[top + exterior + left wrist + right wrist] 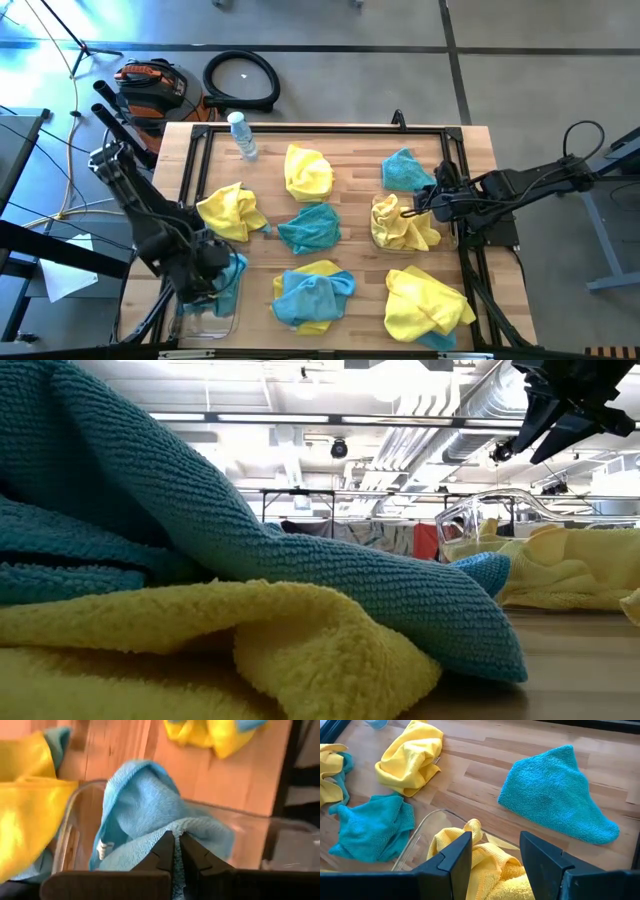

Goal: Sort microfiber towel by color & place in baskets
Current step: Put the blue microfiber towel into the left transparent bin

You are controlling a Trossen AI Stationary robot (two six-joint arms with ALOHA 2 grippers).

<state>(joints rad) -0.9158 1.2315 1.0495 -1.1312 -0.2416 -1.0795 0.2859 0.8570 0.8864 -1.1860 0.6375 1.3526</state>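
Left fingers point(176, 851) pinch a teal towel point(145, 810) over its basket point(75, 820); right fingers point(495, 857) seemingly gape empty.

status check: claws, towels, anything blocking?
Left claw shut on blue towel over left basket. Right claw open above right basket holding yellow towels. Nothing blocking.

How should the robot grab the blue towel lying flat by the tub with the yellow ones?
Probably best to pinch the raised peak of the blue towel, coming straight down from above. It lies spread like a cone on the bare wood table, so its flat edges give little to catch. The open right gripper hovers over the yellow-filled tub beside it.
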